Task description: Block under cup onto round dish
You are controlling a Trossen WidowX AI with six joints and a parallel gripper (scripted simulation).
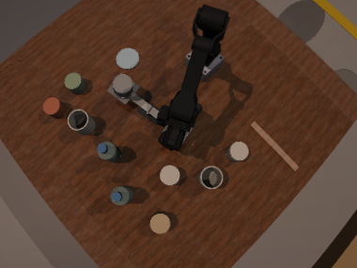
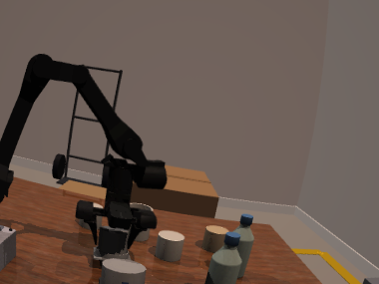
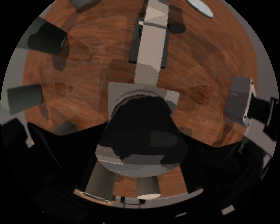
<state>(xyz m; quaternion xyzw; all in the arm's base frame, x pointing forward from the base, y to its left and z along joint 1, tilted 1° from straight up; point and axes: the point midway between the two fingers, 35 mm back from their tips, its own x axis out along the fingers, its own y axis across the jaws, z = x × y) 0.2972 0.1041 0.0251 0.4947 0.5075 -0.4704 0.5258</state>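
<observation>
The small balance lies left of the arm. One grey cup stands upside down on its far end, near the pale round dish. My gripper is lowered over the balance's other end. The second cup stands between its fingers, which are wide apart on either side of it. I cannot tell whether they touch it. In the top view the gripper hides this cup. No block shows.
Two bottles, two open cups and several short cylinders stand around. A wooden strip lies at the right.
</observation>
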